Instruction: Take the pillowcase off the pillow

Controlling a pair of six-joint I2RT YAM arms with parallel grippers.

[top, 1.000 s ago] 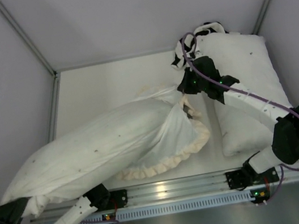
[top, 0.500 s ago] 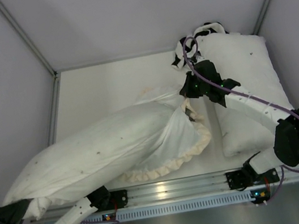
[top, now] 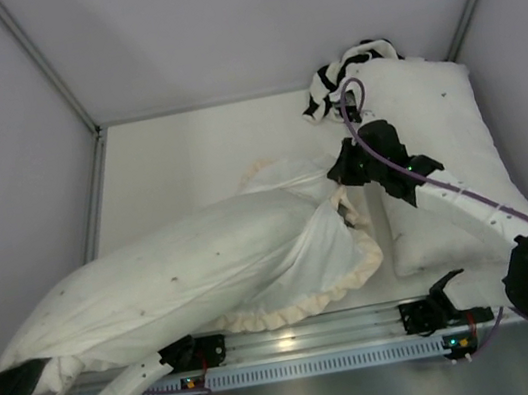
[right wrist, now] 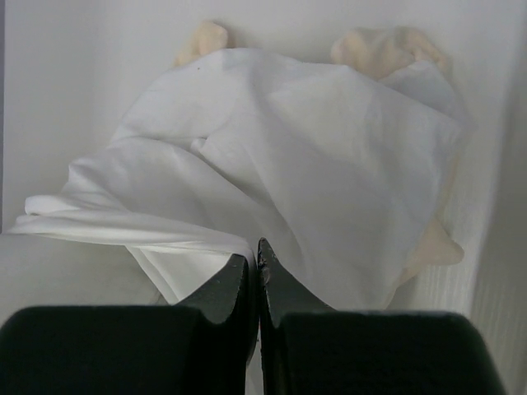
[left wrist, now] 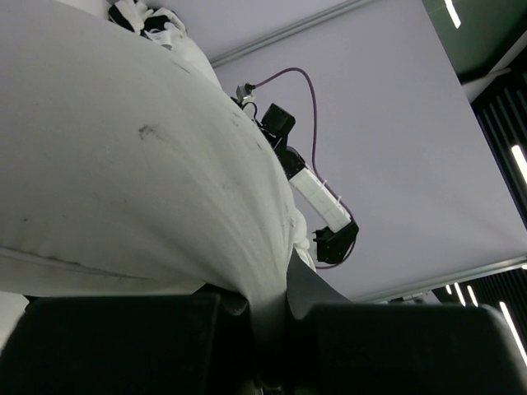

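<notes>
2 tight grips: L pincer point(left wrist: 268, 311) on 1 pillow point(top: 155, 271), R pincer point(right wrist: 258, 251) on 1 pillowcase point(right wrist: 329, 148)

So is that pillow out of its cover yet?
Mostly out: the speckled pillow stretches left, bare; only its right end sits inside the frilled pillowcase.

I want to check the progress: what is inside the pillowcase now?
One end of the pillow seems to lie inside the pillowcase. The rest sticks out toward the left pincer. The cloth covers that end, so how deep it reaches cannot be seen.
</notes>
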